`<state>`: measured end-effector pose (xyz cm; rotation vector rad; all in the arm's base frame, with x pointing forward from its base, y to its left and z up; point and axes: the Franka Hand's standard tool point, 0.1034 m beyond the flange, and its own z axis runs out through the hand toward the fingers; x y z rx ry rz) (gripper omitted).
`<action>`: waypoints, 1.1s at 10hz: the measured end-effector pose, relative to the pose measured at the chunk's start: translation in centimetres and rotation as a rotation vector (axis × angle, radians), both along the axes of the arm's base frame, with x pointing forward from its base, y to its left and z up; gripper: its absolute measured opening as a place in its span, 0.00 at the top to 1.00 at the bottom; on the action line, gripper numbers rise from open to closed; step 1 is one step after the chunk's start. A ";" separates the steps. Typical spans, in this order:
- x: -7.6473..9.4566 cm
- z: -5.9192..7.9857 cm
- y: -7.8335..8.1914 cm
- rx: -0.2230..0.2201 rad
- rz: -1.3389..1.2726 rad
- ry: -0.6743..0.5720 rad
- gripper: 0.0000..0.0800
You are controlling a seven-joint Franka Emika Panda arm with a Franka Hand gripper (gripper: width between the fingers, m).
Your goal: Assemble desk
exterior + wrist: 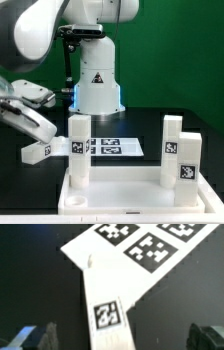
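The desk's white rimmed tabletop (120, 195) lies at the front. Three white square legs stand upright in it: one on the exterior view's left (80, 150) and two on its right (172, 142) (189, 158). A fourth leg (52, 149) with a tag sticker lies on the black table at the left. My gripper (38, 135) hangs over that leg, tilted and open. In the wrist view the lying leg (107, 317) runs between the wide-apart fingers (35, 338), nearer one of them. No pad visibly touches it.
The marker board (108, 146) lies flat behind the tabletop, and it fills the far part of the wrist view (140, 249). The big white robot base (97, 85) stands at the back. The table is black.
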<state>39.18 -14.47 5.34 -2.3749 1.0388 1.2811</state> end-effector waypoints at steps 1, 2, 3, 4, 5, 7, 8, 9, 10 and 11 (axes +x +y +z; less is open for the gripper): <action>-0.1 -0.2 -0.3 0.024 -0.012 0.021 0.19; -0.1 -0.3 -0.5 0.028 -0.017 0.021 0.19; -0.1 -0.3 -0.5 0.025 -0.017 0.018 0.19; 0.0 -0.5 -0.7 0.047 0.013 -0.007 0.19; 0.2 -1.1 -0.8 0.097 0.100 -0.074 0.19; 1.6 -1.8 0.8 0.103 0.159 -0.135 0.19; 1.8 -1.8 1.2 0.075 0.165 -0.158 0.19; 1.6 -1.7 1.2 0.077 0.159 -0.157 0.19; 1.5 -1.8 1.0 0.076 0.156 -0.157 0.19; 1.4 -1.8 0.8 0.076 0.151 -0.155 0.19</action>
